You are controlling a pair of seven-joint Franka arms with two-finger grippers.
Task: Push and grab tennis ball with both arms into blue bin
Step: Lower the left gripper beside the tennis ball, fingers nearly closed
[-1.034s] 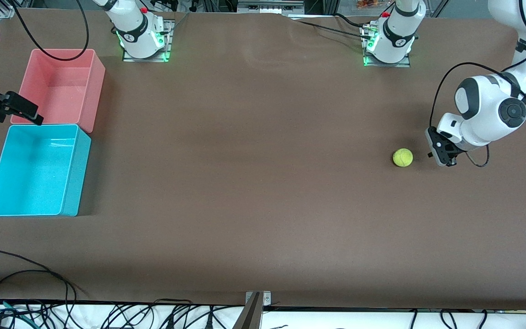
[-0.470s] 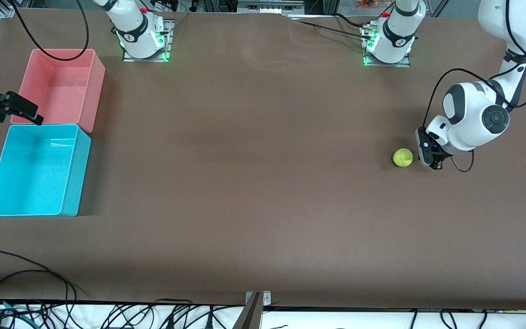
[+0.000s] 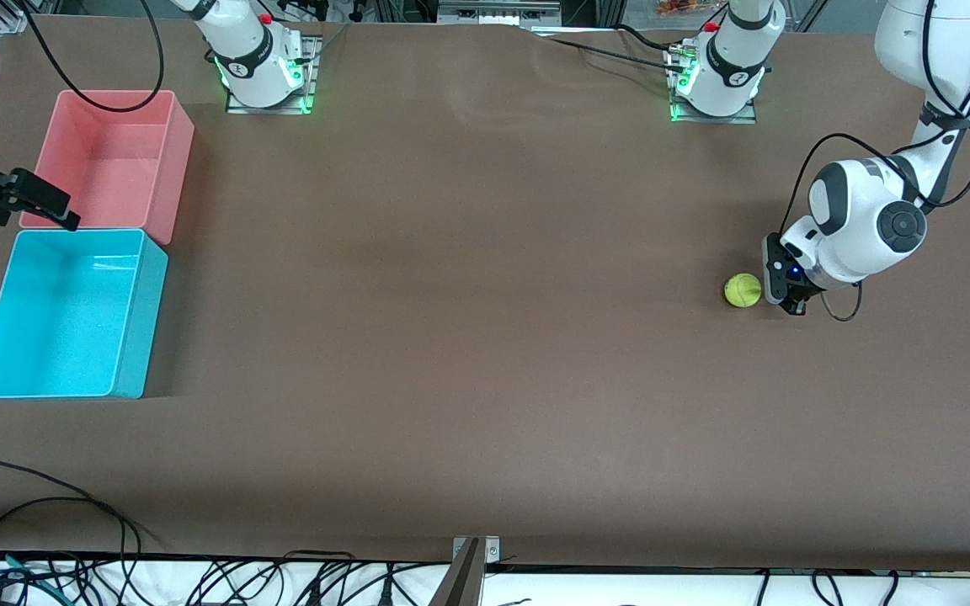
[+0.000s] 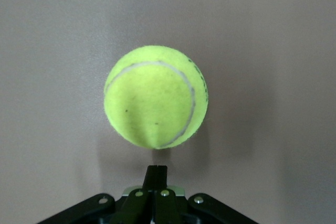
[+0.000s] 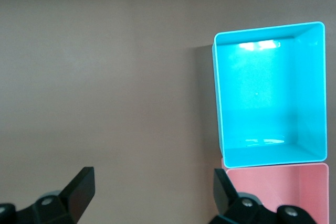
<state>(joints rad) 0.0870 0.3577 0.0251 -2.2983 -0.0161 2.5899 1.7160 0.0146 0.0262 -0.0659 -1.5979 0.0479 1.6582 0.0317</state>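
1. While the tennis ball [image 3: 742,290] sits on the table [image 3: 468,337] toward the left arm's end, well apart from the blue bin [image 3: 135,337], you are at the pushing step: the left gripper [image 3: 788,290] is low at the table just beside the ball, on the side away from the bins.
2. Your left gripper's fingers [image 4: 156,174] are pressed together into a single tip aimed at the ball's middle; whether that tip already touches the felt, you cannot tell from either view.
3. Your next move, as I judge it, calls for a straight shove through the ball's centre toward the right arm's end of the table. Strike off-centre and the ball will likely roll wide of the line to the bin.
4. Your right gripper [image 3: 26,198] waits with its fingers spread wide apart, holding nothing, over the table edge beside the pink bin [image 3: 178,143] and near the blue one. It should be ready to catch or grasp the ball when it arrives.
5. You get the ball's seam and the tip's alignment only from the left wrist view. The right wrist view and the front view both show the blue bin's [image 5: 216,108] inside from above, and nothing lies in it. Only the front view shows the long stretch of table between ball and bin.
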